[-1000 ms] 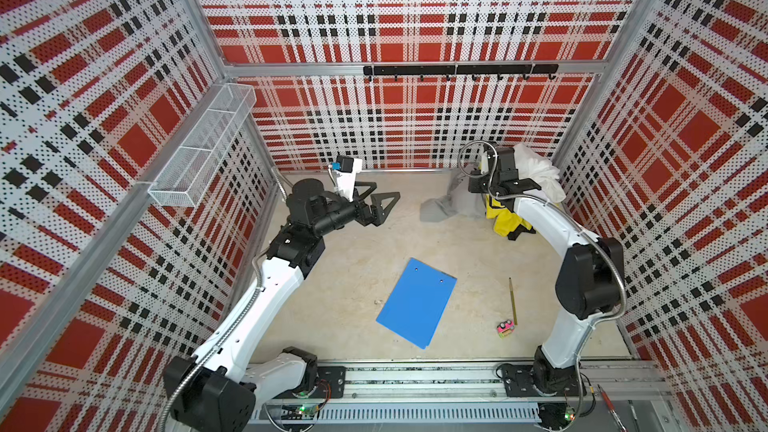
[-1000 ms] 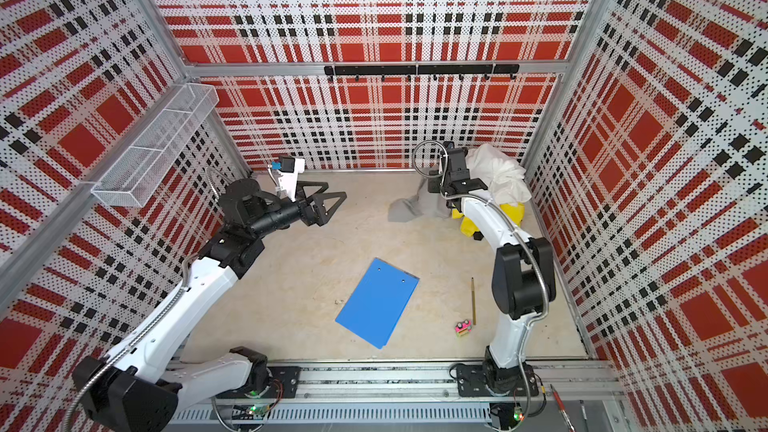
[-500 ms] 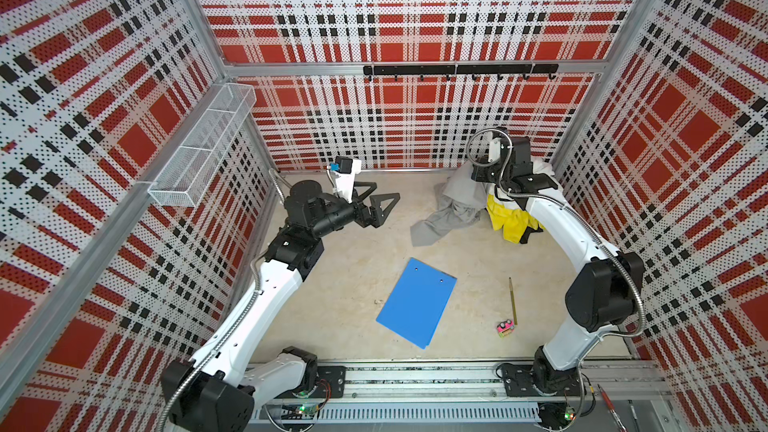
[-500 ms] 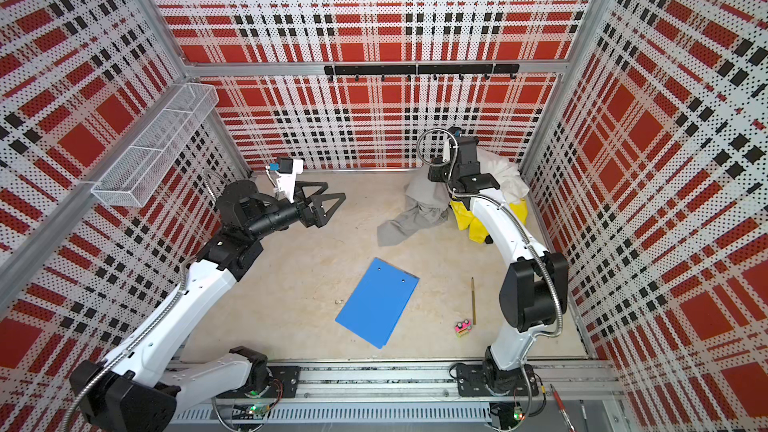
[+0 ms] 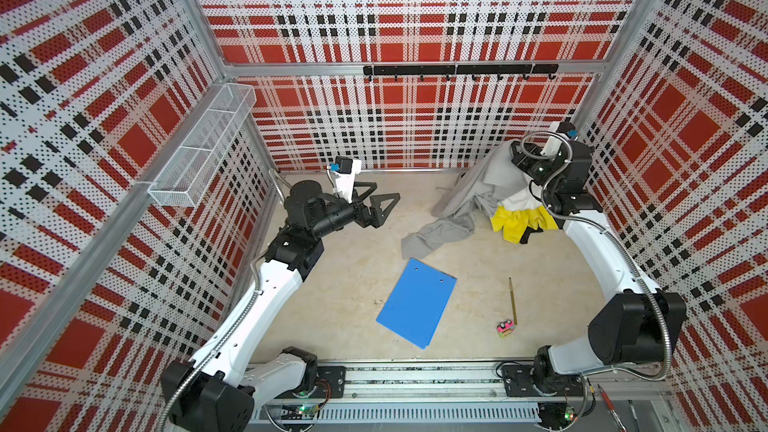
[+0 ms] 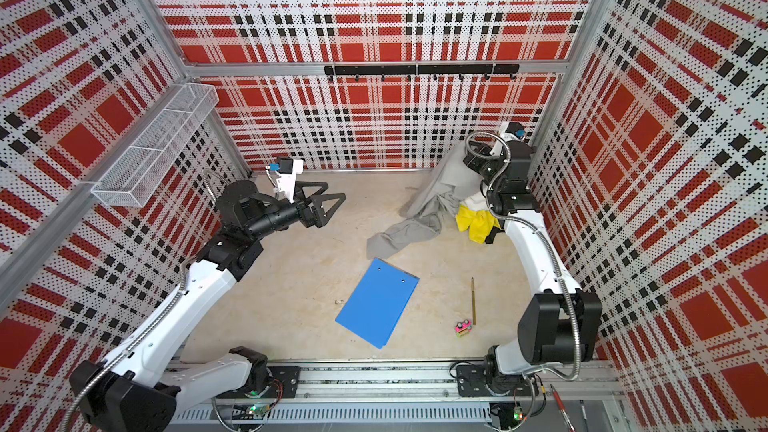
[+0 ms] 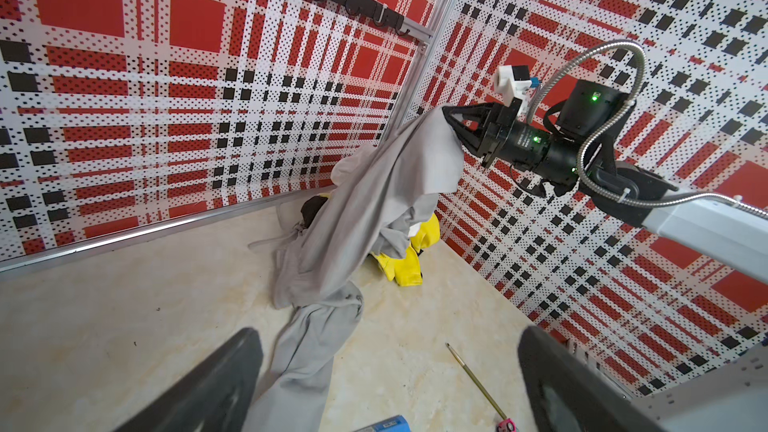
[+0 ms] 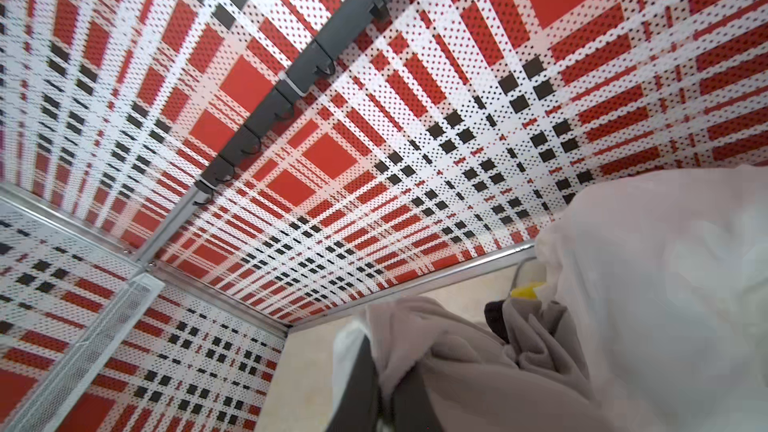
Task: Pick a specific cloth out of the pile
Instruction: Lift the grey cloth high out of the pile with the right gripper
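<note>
The cloth [image 5: 469,193] [image 6: 436,189] is light grey and hangs in long folds from my right gripper [image 5: 510,150] [image 7: 448,113], which is shut on its top edge high up near the back right corner. Its lower end trails on the floor [image 7: 307,351]. The right wrist view shows grey fabric [image 8: 478,367] pinched between the shut jaws [image 8: 382,388]. The pile under it holds a yellow cloth [image 5: 519,220] [image 7: 401,263] and a white cloth [image 5: 517,201] [image 8: 665,284]. My left gripper [image 5: 386,193] [image 6: 336,194] [image 7: 386,367] hovers open and empty at the back left, facing the cloth.
A blue clipboard [image 5: 415,303] lies mid-floor, just in front of the cloth's trailing end. A thin pencil [image 5: 512,301] and a small pink object [image 5: 505,328] lie to its right. A wire basket [image 5: 203,147] hangs on the left wall, a black hook rail [image 5: 457,70] on the back wall.
My right gripper has risen and drawn back toward the right corner, lifting the grey cloth out of the pile so it hangs stretched. The left arm has hardly moved.
</note>
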Controlling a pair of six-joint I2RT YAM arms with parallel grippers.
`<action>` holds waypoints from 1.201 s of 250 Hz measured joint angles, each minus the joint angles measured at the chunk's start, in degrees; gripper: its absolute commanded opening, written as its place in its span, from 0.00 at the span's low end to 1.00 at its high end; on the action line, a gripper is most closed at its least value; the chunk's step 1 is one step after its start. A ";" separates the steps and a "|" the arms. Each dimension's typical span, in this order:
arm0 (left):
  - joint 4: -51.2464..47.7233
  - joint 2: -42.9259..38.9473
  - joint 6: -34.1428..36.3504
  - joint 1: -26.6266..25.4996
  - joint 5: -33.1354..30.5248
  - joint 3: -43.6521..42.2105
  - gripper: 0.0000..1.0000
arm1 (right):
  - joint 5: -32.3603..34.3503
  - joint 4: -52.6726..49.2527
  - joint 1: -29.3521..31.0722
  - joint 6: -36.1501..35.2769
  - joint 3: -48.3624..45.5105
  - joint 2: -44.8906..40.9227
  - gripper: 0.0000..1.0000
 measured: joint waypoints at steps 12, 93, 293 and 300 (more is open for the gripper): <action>0.00 -0.02 0.00 0.00 0.02 0.00 0.99 | -1.16 2.45 -0.48 1.95 -1.18 -0.28 0.00; 0.02 -0.26 0.02 -0.33 0.15 0.00 0.99 | -6.84 14.71 -5.51 14.12 -4.94 -0.92 0.00; 0.42 -0.26 -0.02 -0.79 0.31 0.00 0.99 | 1.44 17.51 -5.29 11.58 12.13 -7.69 0.00; 0.42 -0.28 -0.02 -0.83 0.31 0.00 0.99 | 2.71 17.33 -5.29 11.54 12.37 -8.07 0.00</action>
